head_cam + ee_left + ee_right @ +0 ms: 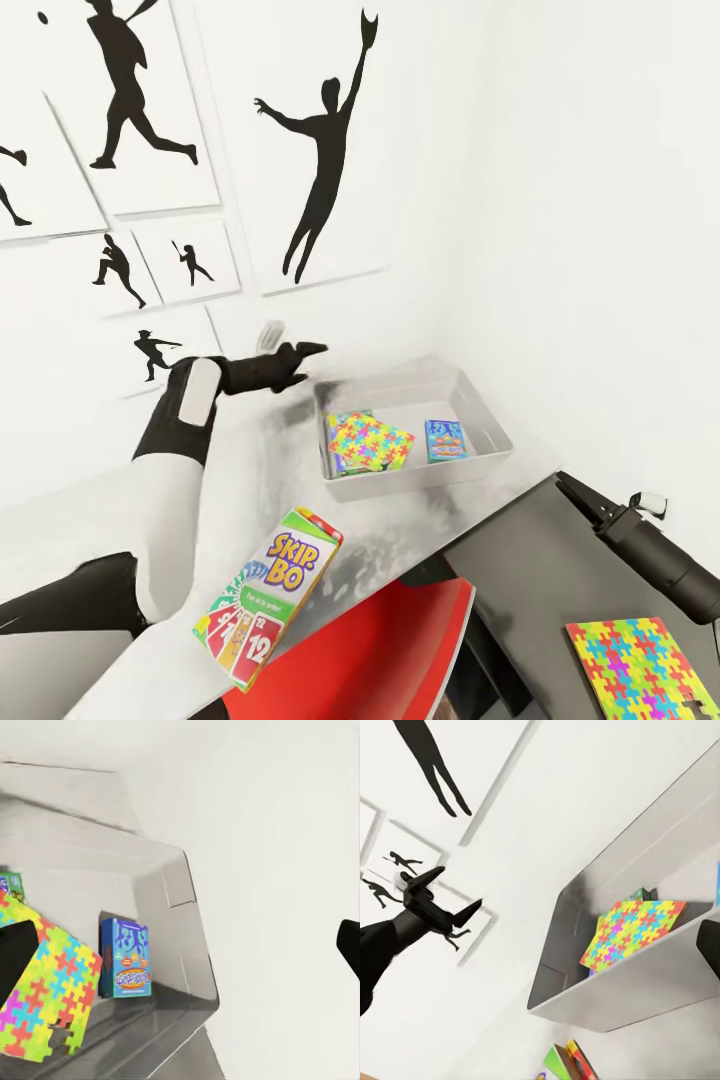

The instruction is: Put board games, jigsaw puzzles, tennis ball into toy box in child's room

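Skip-Bo box: Since it stands tipped on a corner near the front edge of the pale grey-white counter (420, 545), at about 7 o'clock from the bin, the yellow-green-red printed "Skip-Bo" board game box (268, 610) looks light, stiff and smooth-faced; I judge a pinch across its thin depth at a long edge the surest hold, as the glossy faces may slip.
Second puzzle: the bright multicoloured flat jigsaw puzzle slab (640, 668) lies flat on the lower dark grey top (530, 570), at about 4 o'clock from the bin; thin and rigid, it probably needs an edge lifted or slid over the rim before fingers get under it.
Toy box: the light grey open-topped rectangular toy box (480, 465) sits at the counter's far end near the wall corner, already holding a jigsaw puzzle (368, 442), a small blue board game box (444, 440) and a green-edged box half hidden beneath the puzzle.
Left arm: reaches forward over the counter, forearm raised, left gripper (290, 352) hovering at about 10 o'clock from the bin, fingers spread and empty.
Right arm: lies low over the dark top at 3 o'clock from the Skip-Bo box; right gripper (585, 497) points toward the bin, and I cannot tell whether its jaws are parted.
Tennis ball: not visible.
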